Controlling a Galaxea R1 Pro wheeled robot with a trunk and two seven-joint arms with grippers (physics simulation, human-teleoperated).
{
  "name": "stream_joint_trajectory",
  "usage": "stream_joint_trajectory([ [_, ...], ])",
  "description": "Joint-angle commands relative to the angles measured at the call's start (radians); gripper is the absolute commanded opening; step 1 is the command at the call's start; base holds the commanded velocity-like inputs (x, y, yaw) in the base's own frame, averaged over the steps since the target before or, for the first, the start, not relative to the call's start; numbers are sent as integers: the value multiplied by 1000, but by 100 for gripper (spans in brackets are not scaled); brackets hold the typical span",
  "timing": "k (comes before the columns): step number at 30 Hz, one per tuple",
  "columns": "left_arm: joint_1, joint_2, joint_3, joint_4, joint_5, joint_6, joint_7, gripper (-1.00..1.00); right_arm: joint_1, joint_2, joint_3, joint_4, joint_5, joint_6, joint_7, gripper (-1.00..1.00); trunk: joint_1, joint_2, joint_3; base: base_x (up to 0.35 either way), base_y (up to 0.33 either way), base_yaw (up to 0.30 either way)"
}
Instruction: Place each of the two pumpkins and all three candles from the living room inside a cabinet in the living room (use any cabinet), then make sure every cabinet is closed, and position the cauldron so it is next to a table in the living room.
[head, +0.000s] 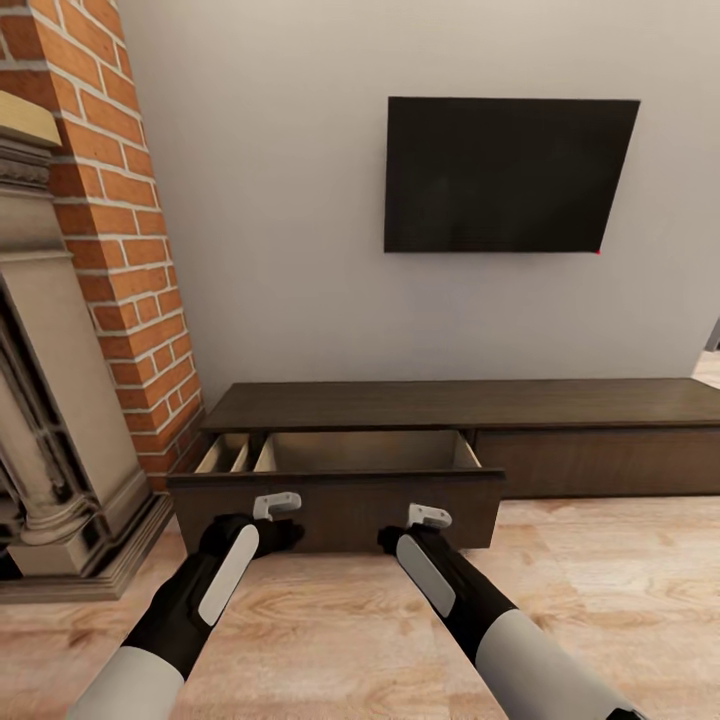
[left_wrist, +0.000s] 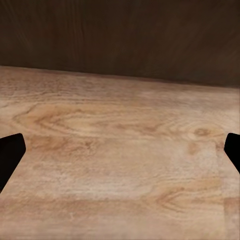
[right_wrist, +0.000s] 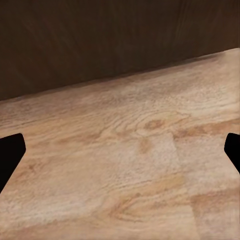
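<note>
Cabinet (head: 470, 405) against wall under TV (head: 510, 175), fireplace (head: 50, 420) to its left. Left drawer (head: 340, 490) is pulled out; the part of its inside in view looks bare, no pumpkins or candles seen. Both arms low at the drawer front: left gripper (head: 277, 505) and right gripper (head: 430, 517) near or touching it, can't tell which. Wrist views: fingers wide apart on both, nothing held, floor (left_wrist: 120, 160) and dark wood ahead. Judging: drawer needs shutting; cauldron step not confirmable here.
</note>
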Motion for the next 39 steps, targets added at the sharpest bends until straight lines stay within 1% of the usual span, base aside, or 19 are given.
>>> stream_joint_trajectory([
  [1, -1, 0, -1, 0, 10, 0, 10, 100, -1, -1, 11, 0, -6, -6, -8, 100, 0, -1, -5, 0, 0, 0],
  [3, -1, 0, -3, 2, 9, -20, 10, 100, -1, -1, 36, 3, -7, -24, -8, 100, 1, -1, -13, 0, 0, 0],
  [6, 0, 0, -6, 4, 8, -55, 10, 100, -1, -1, 52, 6, -8, -51, -8, 100, 2, -2, -24, 0, 0, 0],
  [11, 0, 1, -7, 4, 7, -68, 11, 100, -1, -1, 55, 7, -8, -77, -6, 100, 5, -3, -44, 0, 0, 0],
  [14, 0, 1, -7, 4, 6, -79, 12, 100, -1, -1, 56, 10, -8, -94, 14, 100, 6, -4, -55, 0, 0, 0],
  [17, 0, 3, -8, 5, 6, -104, 14, 100, -1, -1, 56, 43, -8, -133, 56, 100, 7, -5, -67, 0, 0, 0],
  [19, 0, 4, -8, 6, 6, -117, 17, 100, -1, -1, 56, 61, -7, -159, 65, 100, 8, -5, -75, 0, 0, 0],
  [20, 0, 5, -8, 6, 6, -123, 19, 100, -1, -1, 56, 69, -7, -185, 69, 100, 9, -5, -79, 0, 0, 0],
  [23, 0, 6, -8, 7, 6, -128, 21, 100, -1, -2, 60, 76, -7, -228, 72, 100, 10, -6, -90, 0, 0, 0],
  [26, 0, 7, -8, 7, 5, -132, 22, 100, -1, -3, 100, 79, -7, -281, 72, 100, 11, -7, -102, 0, 0, 0],
  [28, 0, 8, -8, 7, 5, -150, 22, 100, -1, -4, 123, 80, -9, -328, 72, 100, 12, -7, -109, 0, 0, 0],
  [31, 1, 11, -8, 8, 6, -185, 22, 100, -1, -4, 139, 81, -9, -377, 72, 100, 14, -8, -121, 0, 0, 0],
  [36, 1, 12, -8, 9, -6, -197, 22, 100, -1, -4, 146, 82, -9, -391, 72, 100, 16, -9, -140, 0, 0, 0],
  [39, 2, 12, -7, 9, -20, -215, 22, 100, -1, -4, 166, 82, -9, -402, 72, 100, 17, -10, -152, 0, 0, 0],
])
